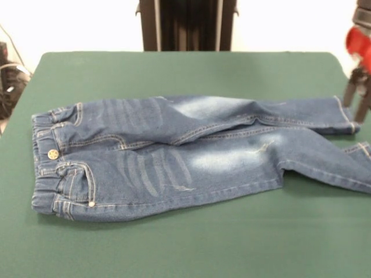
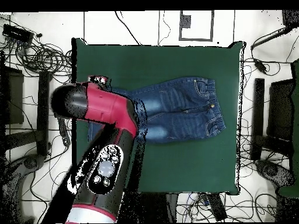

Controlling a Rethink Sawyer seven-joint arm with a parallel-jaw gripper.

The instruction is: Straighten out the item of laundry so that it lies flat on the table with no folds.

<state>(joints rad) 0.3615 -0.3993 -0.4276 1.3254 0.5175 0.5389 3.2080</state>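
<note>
The front view shows the jeans front side up on the green table, brass button at the waistband, legs running toward the gripper, which stands over the leg cuffs. Overhead, the red and black arm covers those cuffs and hides the gripper; cables litter the floor around. Two dark fingers stand somewhat apart, gripping nothing, just beside the upper cuff

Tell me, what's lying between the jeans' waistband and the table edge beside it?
Nothing: the overhead view shows only bare green table between the jeans and that edge.
</note>
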